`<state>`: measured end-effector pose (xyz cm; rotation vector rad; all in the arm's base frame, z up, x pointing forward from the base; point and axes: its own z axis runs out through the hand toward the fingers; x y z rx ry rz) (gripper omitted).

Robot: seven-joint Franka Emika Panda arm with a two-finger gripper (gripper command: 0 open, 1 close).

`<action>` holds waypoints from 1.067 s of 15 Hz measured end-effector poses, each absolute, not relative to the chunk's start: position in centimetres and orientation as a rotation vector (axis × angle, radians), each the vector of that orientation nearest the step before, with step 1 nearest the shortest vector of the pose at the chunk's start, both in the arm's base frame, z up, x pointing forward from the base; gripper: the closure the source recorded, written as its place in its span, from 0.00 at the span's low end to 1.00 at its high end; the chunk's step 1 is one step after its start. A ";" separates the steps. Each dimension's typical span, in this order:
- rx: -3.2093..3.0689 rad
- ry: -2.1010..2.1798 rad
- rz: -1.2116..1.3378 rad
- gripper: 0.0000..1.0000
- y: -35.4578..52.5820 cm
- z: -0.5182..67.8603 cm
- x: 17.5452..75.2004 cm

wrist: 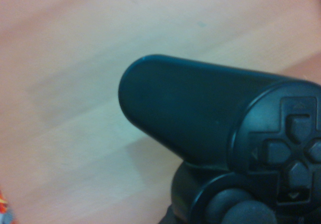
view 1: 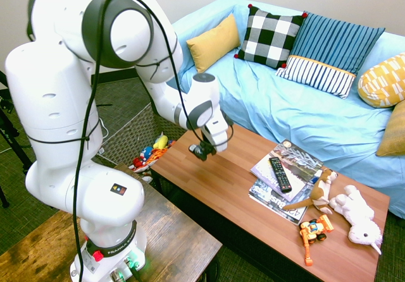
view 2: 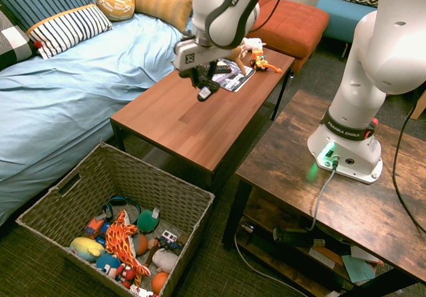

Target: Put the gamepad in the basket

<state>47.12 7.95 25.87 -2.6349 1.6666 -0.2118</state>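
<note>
Carry step: gripper (view 2: 204, 87), jaws pinching the black gamepad (wrist: 225, 148), hangs above the coffee table (view 2: 193, 127) at upper centre; next move calls for travel over the wicker basket (view 2: 50, 207), lower left.

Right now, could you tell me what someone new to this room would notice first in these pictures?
The white arm's end effector hangs above the wooden coffee table, shut on a black gamepad. A wicker basket full of bright toys sits on the floor at the table's end. Behind, a light blue sofa carries patterned cushions.
</note>
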 end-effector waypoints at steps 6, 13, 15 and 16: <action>-2.815 1.383 -0.280 1.00 28.7 30.6 51.5; -2.989 1.118 -0.221 1.00 45.5 19.3 51.4; -3.022 1.090 -0.189 1.00 46.4 15.7 51.6; -3.037 1.080 -0.171 1.00 46.5 14.0 51.7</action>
